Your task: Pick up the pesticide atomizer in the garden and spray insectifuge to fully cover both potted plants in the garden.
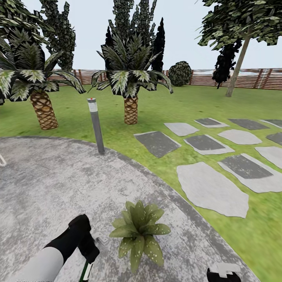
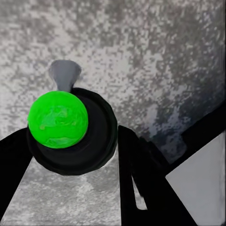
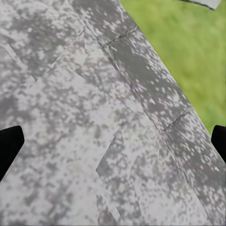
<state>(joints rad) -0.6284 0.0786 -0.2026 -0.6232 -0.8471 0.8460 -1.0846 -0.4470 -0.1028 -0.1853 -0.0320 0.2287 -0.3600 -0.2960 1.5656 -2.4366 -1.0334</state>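
One potted plant [image 1: 139, 231], a rosette of pointed green leaves, stands on the round paved patio [image 1: 51, 184] near the bottom of the head view; its pot is hidden under the leaves. Whitish insectifuge specks [image 1: 154, 252] dot its nearer leaves. Just left of the plant, my left gripper [image 1: 89, 250] is shut on the pesticide atomizer [image 1: 86, 271]. In the left wrist view the atomizer [image 2: 70, 129] is a dark round body with a green ball and a grey nozzle, between the black fingers [image 2: 141, 183]. My right gripper [image 1: 223, 272] hangs open over bare paving [image 3: 113, 146]. The second potted plant is out of view.
A grey bollard lamp [image 1: 96, 125] stands at the patio's far edge. Two scaly-trunked palms [image 1: 43, 105] [image 1: 130, 105] rise on the lawn behind it. Grey stepping stones [image 1: 211, 190] cross the grass at right. A slatted fence [image 1: 250, 78] and a tree [image 1: 239, 62] close the back.
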